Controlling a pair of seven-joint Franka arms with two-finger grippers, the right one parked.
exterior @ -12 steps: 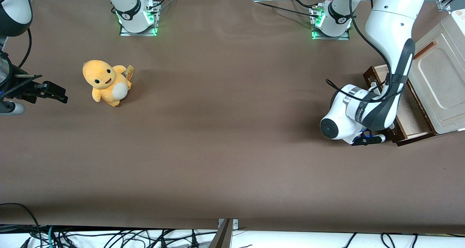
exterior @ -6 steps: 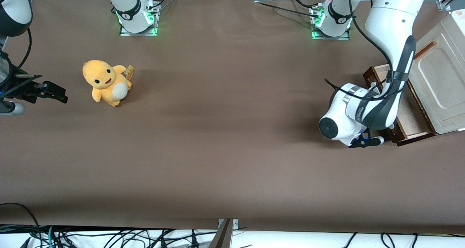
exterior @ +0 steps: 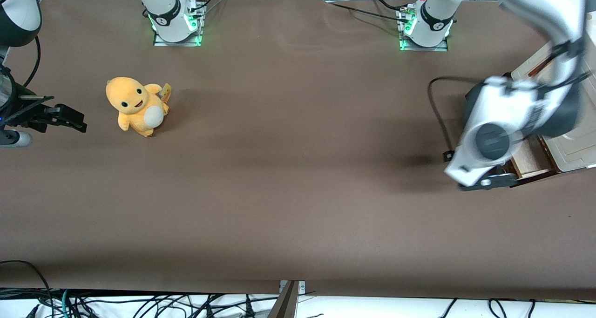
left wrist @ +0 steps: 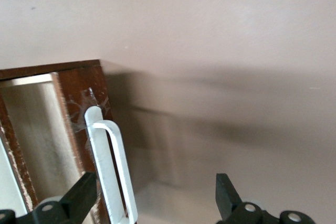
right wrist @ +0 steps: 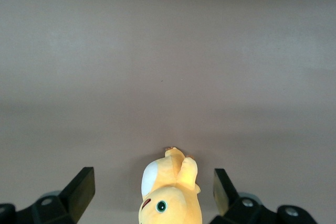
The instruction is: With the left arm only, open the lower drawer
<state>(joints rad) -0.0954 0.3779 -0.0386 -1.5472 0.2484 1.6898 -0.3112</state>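
— Brown wood front, white bar on it: is that the drawer (exterior: 528, 162) we want?

— Yes, the lower one. It sits at the working arm's end of the table (exterior: 298, 201), under the cream cabinet (exterior: 579, 150), and it is already out some way. The pale inside shows in both the front and the wrist views.

— So why is the gripper (left wrist: 152, 198) where it is?

— It hangs just above and in front of the drawer front. The fingers (left wrist: 227, 192) are spread wide and hold nothing. The handle (left wrist: 107, 166) is below and beyond the fingertips, touching neither finger as far as I can see.

— Released, then?

— I'd judge so. An open gripper clear of the bar suggests the pull is done or nearly done, and the left arm (exterior: 512, 118) is blurred in the front view, so it is on the move.

— Is the drawer open enough?

— Hard to say. The arm covers much of it in the front view, so I can't tell how far out it has come. If more travel is wanted, the fingers would need to close on the bar again.

— Anything in the way?

— No. The yellow plush toy (exterior: 137, 106) lies toward the parked arm's end, well apart from all this
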